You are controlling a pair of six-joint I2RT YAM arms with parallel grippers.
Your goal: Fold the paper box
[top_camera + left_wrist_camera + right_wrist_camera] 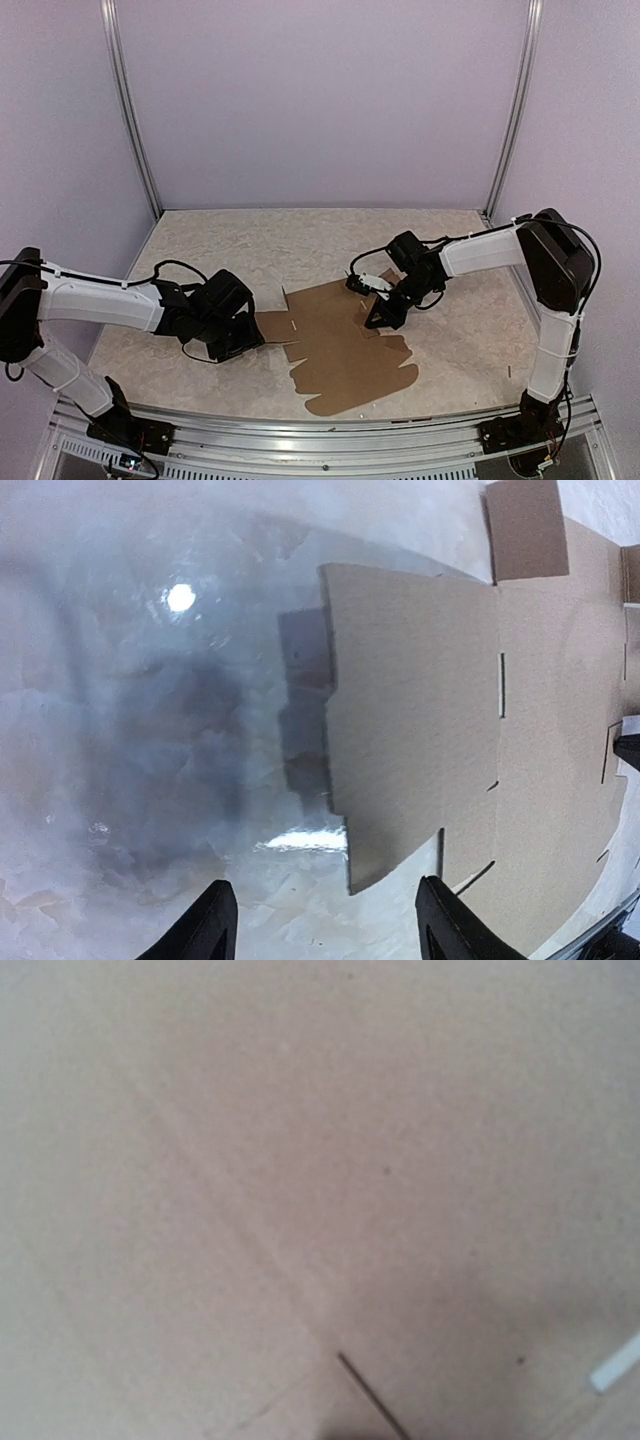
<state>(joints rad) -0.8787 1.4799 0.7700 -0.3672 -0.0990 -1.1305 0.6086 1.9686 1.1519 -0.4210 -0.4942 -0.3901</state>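
Paper box point(340, 360), one brown sheet, beside left gripper point(250, 343), under right gripper point(381, 319)

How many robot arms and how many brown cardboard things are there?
Robot arms: 2 (left arm, right arm)
Brown cardboard, the flat paper box: 1
Total: 3

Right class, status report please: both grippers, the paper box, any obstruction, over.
Left gripper open, at the paper box left edge. Right gripper shut, tip down at the cardboard. Box unfolded, mostly flat on table. No obstruction seen.
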